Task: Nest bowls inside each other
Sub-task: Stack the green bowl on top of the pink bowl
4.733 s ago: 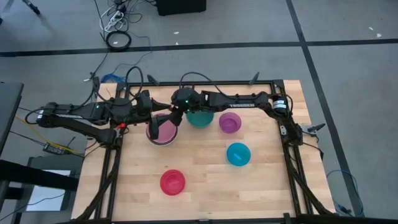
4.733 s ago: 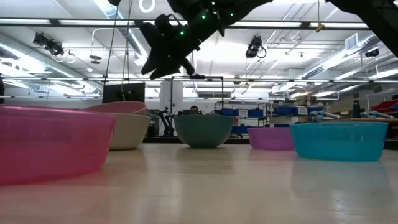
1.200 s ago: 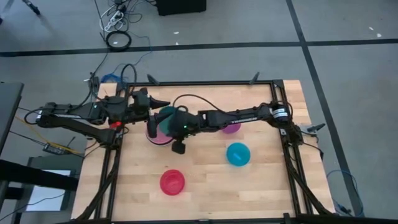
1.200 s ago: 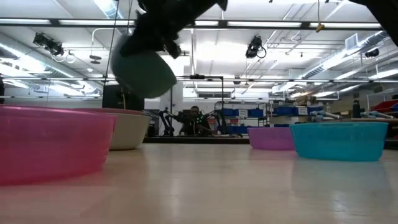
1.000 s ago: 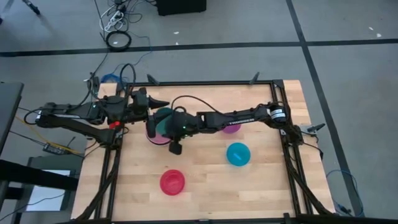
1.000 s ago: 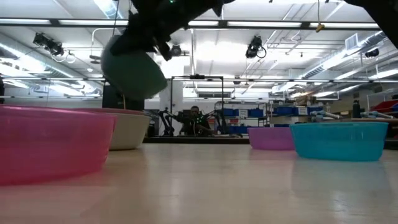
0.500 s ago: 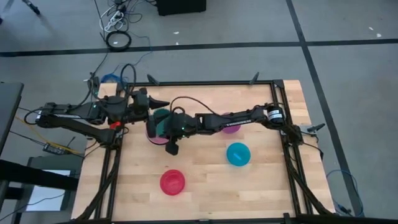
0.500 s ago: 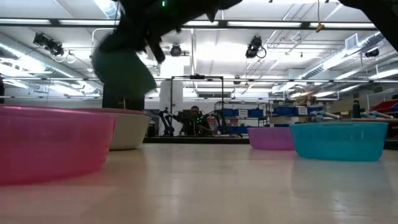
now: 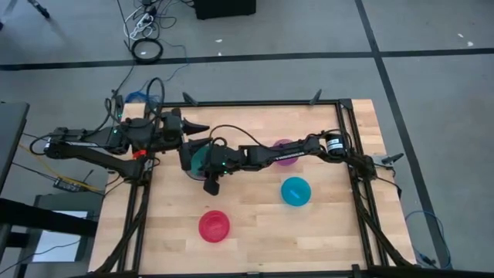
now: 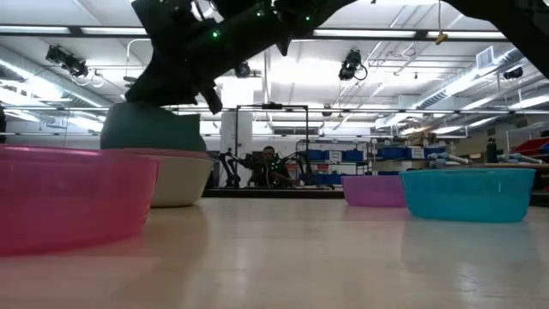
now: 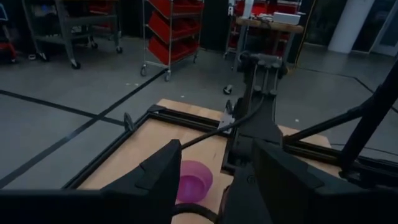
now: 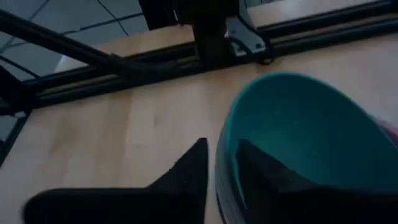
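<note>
A: From above, where is the teal bowl [image 9: 202, 157]?
B: In the pink bowl [image 9: 189, 169], under the right gripper [image 9: 207, 164]; the left gripper [image 9: 190, 127] waits beside, its jaws apart and empty.
A: At table height?
B: It rests on the stack.
A: The right wrist view?
B: One finger [image 12: 189, 171] is on each side of the rim; whether the jaws are loosened, I cannot tell.

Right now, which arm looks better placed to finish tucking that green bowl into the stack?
The right one, I'd say. Its fingers straddle the teal bowl's rim directly over the pink bowl. The left gripper waits beside the stack, holding nothing.
</note>
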Controlling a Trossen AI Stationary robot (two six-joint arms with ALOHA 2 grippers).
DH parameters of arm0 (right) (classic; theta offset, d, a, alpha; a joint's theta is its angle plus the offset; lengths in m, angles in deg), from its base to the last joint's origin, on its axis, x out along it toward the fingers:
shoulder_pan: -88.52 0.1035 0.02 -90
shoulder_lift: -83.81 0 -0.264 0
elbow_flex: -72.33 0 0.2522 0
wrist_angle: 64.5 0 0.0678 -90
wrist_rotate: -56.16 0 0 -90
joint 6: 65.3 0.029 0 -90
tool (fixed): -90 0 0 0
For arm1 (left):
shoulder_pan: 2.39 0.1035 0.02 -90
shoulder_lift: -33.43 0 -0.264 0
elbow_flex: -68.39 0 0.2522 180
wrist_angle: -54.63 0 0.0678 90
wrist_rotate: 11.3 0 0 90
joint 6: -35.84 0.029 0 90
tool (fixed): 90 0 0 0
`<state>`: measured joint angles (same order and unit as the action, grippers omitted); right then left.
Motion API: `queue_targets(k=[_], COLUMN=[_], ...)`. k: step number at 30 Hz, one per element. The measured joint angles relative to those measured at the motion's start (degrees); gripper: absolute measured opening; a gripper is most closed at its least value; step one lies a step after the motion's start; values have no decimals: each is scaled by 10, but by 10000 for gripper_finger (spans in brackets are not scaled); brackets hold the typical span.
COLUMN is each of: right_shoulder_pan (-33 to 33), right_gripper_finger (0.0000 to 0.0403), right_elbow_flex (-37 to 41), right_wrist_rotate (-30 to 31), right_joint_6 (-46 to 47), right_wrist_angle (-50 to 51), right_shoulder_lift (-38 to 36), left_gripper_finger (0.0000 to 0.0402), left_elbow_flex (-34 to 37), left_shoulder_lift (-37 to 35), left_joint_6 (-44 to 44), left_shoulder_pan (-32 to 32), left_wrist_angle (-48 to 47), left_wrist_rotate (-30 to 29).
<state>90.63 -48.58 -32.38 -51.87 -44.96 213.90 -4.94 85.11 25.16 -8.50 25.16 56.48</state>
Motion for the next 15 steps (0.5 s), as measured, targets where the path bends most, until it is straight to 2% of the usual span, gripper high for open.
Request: queue_targets(k=[4, 7, 11, 15], right_shoulder_pan=[0, 0, 2, 5], right_gripper_finger=[131, 154, 161, 152], right_elbow_flex=[0, 0, 0, 0], right_wrist_rotate=[0, 6, 40, 44], right_joint_6=[13, 13, 6, 14], right_wrist_angle=[26, 53, 46, 15], right_shoulder_lift=[-5, -25, -38, -38], left_gripper_finger=[204, 204, 204, 204], left_elbow_flex=[0, 0, 0, 0], left_shoulder_lift=[0, 0, 0, 0], left_joint_6=[0, -4, -17, -18], left_shoulder_pan=[0, 0, 0, 0], left_wrist_angle=[-9, -30, -69, -66], left_wrist_rotate=[0, 0, 0, 0])
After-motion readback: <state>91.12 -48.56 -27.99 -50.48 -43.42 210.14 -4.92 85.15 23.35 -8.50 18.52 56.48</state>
